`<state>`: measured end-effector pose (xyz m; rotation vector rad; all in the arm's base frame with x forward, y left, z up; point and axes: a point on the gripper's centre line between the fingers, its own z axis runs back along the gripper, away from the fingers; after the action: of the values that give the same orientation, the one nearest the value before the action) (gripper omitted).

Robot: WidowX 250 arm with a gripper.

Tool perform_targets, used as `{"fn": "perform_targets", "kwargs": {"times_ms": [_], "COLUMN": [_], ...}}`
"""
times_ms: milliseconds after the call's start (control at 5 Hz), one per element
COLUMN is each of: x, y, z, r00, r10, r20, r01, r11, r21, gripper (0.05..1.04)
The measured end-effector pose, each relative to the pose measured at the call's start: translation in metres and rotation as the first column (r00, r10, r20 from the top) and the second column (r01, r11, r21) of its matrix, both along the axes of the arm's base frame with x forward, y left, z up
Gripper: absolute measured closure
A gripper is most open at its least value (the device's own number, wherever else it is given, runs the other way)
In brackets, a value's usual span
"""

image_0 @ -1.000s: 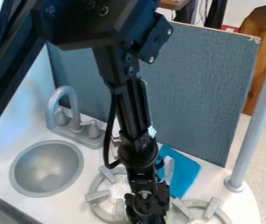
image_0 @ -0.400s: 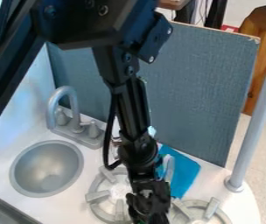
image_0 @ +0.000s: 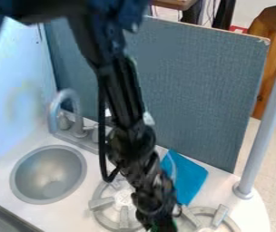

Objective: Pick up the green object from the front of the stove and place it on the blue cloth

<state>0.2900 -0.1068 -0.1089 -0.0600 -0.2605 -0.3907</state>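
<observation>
My gripper (image_0: 157,219) hangs at the bottom centre of the camera view, low over the gap between the two grey stove burners. Its tips reach the bottom edge, where a bit of green shows beside them; what that green thing is I cannot tell. Behind and to the right of the gripper lies a blue cloth-like piece (image_0: 192,176) on the white counter. The left burner (image_0: 103,203) is partly covered by the arm, and the right burner (image_0: 222,216) is at its other side.
A round grey sink (image_0: 48,174) is at the left, with a grey faucet (image_0: 74,113) behind it. A blue-grey panel (image_0: 195,90) stands along the back. A grey pole (image_0: 264,122) rises at the right.
The upper arm has swung to the left and back, and the arm now slants more. The gripper's end stays near the bottom edge, slightly farther right.
</observation>
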Motion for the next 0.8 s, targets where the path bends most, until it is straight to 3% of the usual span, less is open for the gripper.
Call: {"fn": "perform_targets", "kwargs": {"times_ms": [400, 600, 800], "x": [0.018, 0.036, 0.069], "y": [0.005, 0.006, 0.017], "z": [0.017, 0.024, 0.038], "r00": [0.997, 0.993, 0.983], "r10": [0.077, 0.103, 0.157], "r20": [0.026, 0.049, 0.1], "r01": [-0.075, -0.101, -0.152], "r11": [0.996, 0.994, 0.987], "r21": [-0.041, -0.041, -0.052], "gripper": [0.518, 0.518, 0.518]}}
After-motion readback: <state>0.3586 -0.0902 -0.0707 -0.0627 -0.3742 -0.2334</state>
